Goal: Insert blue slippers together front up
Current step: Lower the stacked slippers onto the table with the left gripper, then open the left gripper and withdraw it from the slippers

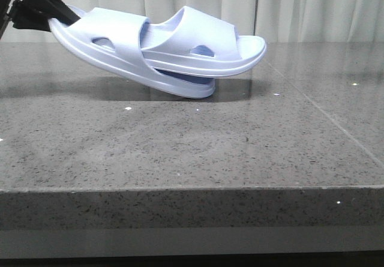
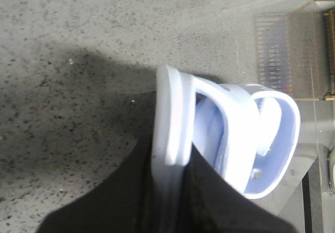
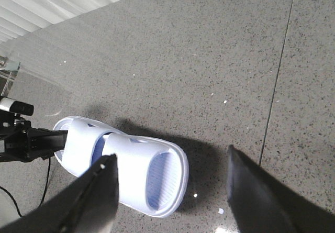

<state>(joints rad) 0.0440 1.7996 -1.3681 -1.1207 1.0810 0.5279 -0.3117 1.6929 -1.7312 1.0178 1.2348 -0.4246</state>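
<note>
blue slippers [image 1: 162, 48] nested, tilted, lower heel touching counter [image 1: 192, 153]. left hand [image 1: 51, 14] clamps the toe end; right hand [image 3: 170, 191] wide, empty. foam looks light, bendy; best held by the thick sole edge.

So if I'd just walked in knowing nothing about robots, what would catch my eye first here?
Probably the blue slippers, pale lavender-blue slides already nested one inside the other, tilted over the grey speckled table with the lower tip at or just above the stone. The black left gripper pinches them by the raised end at the far left. The right gripper is open above the pair, holding nothing.
</note>
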